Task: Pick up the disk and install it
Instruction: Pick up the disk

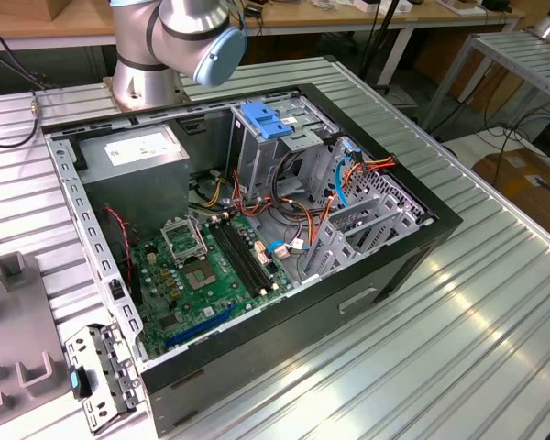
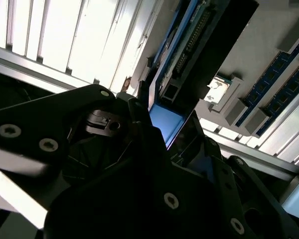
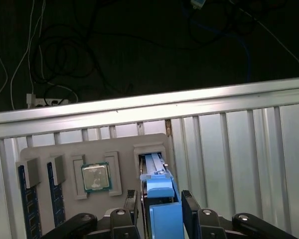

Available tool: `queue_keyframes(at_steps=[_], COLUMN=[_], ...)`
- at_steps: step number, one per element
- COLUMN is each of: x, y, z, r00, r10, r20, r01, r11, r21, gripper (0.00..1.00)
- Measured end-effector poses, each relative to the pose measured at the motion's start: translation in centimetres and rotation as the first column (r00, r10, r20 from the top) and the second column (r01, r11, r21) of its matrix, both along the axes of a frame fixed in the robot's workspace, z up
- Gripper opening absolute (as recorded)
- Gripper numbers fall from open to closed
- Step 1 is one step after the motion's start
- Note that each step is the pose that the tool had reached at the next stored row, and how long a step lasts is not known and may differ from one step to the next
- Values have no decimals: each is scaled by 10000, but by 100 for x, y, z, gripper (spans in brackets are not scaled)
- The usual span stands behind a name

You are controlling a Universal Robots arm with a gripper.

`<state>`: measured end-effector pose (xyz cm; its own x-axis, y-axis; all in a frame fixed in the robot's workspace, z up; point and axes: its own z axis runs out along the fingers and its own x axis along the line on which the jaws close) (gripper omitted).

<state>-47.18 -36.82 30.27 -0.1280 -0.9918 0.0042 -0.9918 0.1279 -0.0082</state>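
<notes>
Disk, a flat dark hard drive framed in a bright blue plastic carrier, stands on edge in a slot of the grey parts tray in the first wrist view. The gripper straddles it, jaws not yet closed on its flat sides. The second wrist view shows that same pose. In the exterior view sits the open black computer case; lifting and installing are, I judge, not yet done.

The arm is silver-grey: a cylindrical base, and above the base a rounded joint with a pale blue cap. The gripper is matte black, angular, studded with round silver screws.
</notes>
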Motion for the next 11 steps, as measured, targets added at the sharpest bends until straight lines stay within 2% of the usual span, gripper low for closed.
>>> queue_keyframes(at_steps=[3, 7, 11], x=[0, -36, -37], y=[0, 0, 0], z=[-1, -5, -12], r00=[9999, 9999, 9999], r10=[-157, -158, -158], r20=[-1, 0, 1], r01=[157, 158, 158], r11=[9999, 9999, 9999], r21=[-1, 0, 0], gripper=[48, 48, 48])
